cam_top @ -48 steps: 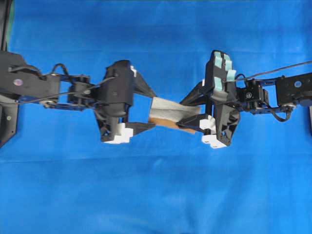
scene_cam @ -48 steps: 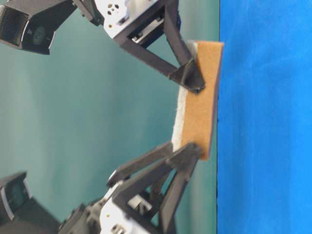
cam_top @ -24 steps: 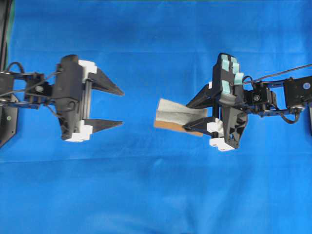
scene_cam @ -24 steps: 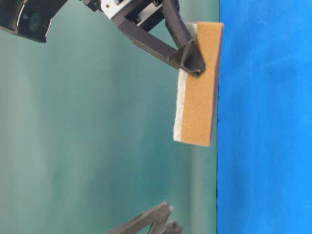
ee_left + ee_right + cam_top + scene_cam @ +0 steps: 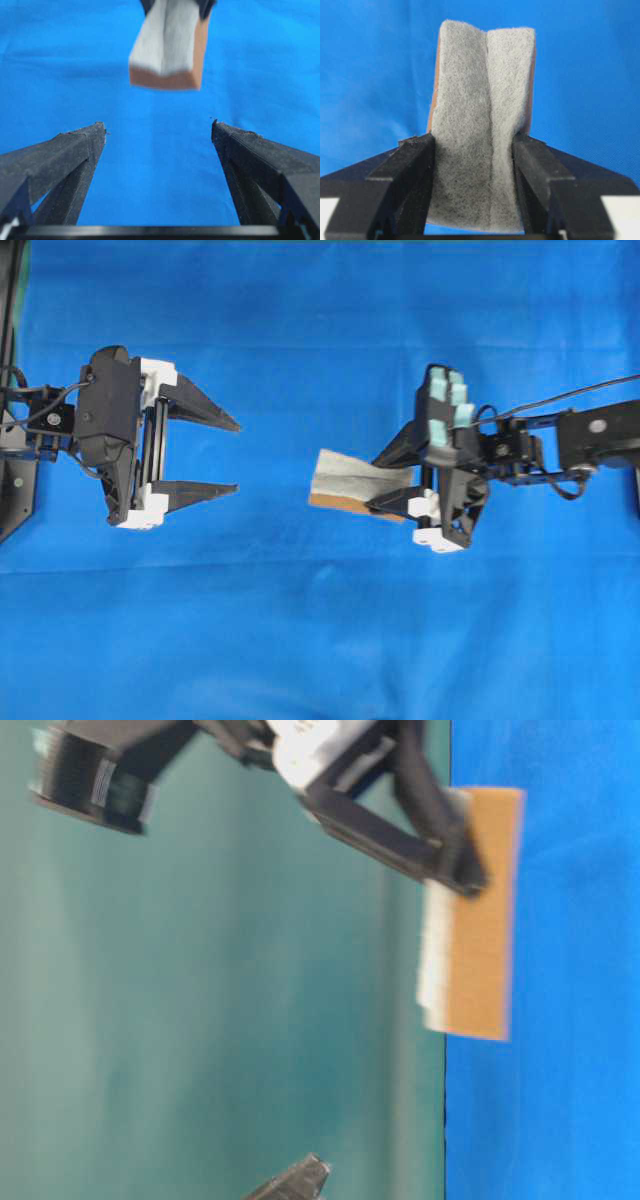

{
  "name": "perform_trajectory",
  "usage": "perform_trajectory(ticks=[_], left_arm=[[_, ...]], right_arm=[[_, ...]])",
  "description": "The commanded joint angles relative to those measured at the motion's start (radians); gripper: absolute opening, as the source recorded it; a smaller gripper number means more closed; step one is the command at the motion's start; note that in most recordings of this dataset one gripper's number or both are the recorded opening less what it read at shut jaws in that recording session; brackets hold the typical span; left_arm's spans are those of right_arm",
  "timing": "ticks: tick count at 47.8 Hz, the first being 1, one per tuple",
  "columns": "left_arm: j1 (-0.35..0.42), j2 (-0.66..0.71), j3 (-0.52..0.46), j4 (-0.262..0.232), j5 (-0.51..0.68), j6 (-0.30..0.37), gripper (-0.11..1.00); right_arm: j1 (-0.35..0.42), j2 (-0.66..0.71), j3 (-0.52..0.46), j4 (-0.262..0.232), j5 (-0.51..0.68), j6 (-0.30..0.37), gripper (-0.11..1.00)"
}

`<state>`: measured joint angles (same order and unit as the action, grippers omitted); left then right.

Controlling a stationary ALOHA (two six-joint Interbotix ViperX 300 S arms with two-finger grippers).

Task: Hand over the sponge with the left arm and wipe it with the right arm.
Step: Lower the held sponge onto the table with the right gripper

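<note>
The sponge (image 5: 350, 483) is pinched at its right end by my right gripper (image 5: 372, 483), the one with teal pads on its arm. In the right wrist view the grey-white face of the sponge (image 5: 480, 125) is creased between the two black fingers of that gripper (image 5: 472, 142). The table-level view shows the sponge's (image 5: 480, 920) tan-brown layer turned toward the blue cloth; whether it touches I cannot tell. My left gripper (image 5: 238, 458) stands wide open and empty, well to the left of the sponge. From the left wrist view the sponge (image 5: 167, 47) is ahead of my left gripper (image 5: 158, 127), clear of it.
A blue cloth (image 5: 320, 640) covers the whole table. A black mount (image 5: 15, 490) stands at the left edge. A thin cable (image 5: 570, 395) runs off the right arm toward the right edge.
My left gripper has let go of the sponge and drawn back to the left, open. My right gripper keeps the sponge and has shifted slightly left and nearer the cloth.
</note>
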<state>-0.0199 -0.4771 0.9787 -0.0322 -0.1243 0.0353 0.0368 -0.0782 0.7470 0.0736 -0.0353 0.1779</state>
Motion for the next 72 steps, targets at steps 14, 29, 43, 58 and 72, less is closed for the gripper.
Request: perform_trajectory(ticks=[14,29,43,58,72], left_arm=[[0.002,-0.014,-0.008,-0.002,-0.044,0.006,0.92],[0.002,-0.014,-0.009,0.0,-0.044,0.006,0.92],[0.002,-0.014,-0.009,0.0,-0.044,0.005,0.92],[0.002,-0.014,-0.008,0.0,-0.044,0.006,0.92],[0.002,-0.011,-0.009,0.0,-0.044,0.005,0.92]], right_arm=[[-0.026,0.169,-0.046,-0.017,-0.089,-0.006,0.53],[-0.043,0.236,-0.061,-0.018,-0.089,-0.006,0.53],[-0.178,0.229,-0.058,-0.048,-0.084,-0.044,0.53],[-0.276,0.224,-0.061,-0.055,-0.084,-0.083,0.53],[-0.14,0.229,-0.06,-0.021,-0.083,-0.057,0.53]])
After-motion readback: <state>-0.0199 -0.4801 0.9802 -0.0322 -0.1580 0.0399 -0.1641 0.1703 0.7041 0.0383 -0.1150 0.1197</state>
